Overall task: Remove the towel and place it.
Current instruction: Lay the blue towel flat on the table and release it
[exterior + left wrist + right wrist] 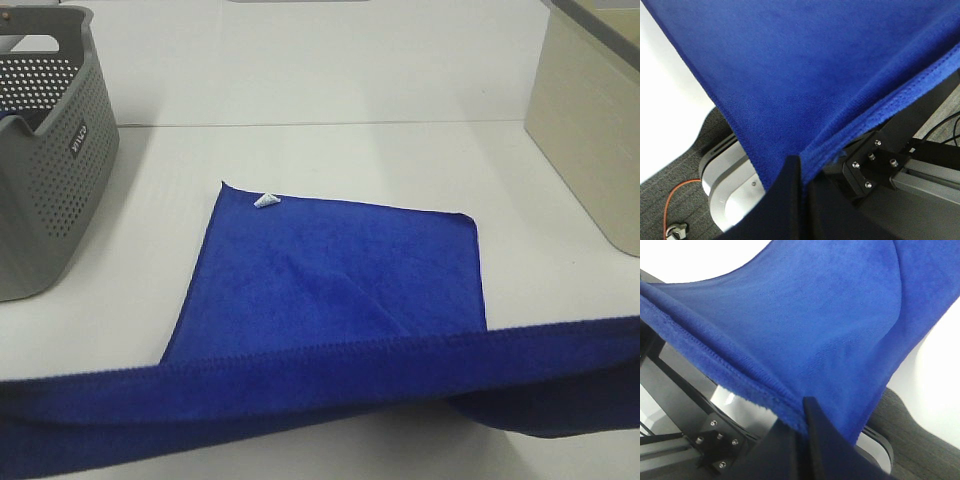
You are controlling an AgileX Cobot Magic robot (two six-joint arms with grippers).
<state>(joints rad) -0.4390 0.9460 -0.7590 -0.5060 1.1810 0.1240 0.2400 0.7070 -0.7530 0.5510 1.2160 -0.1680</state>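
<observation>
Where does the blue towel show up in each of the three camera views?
Exterior high: towel spread on the table, its near edge raised across the bottom of the picture.
Left wrist: towel fills most of the picture, pinched in the left gripper.
Right wrist: towel fills most of the picture, pinched in the right gripper.
Shared landmark: the stitched hem along the raised edge.

White worktop [330, 150], evenly lit. Past its edge, dark grey ribbed carpet floor [655, 210] with an orange cable [682, 186], near a bolted metal frame [927, 175].
</observation>
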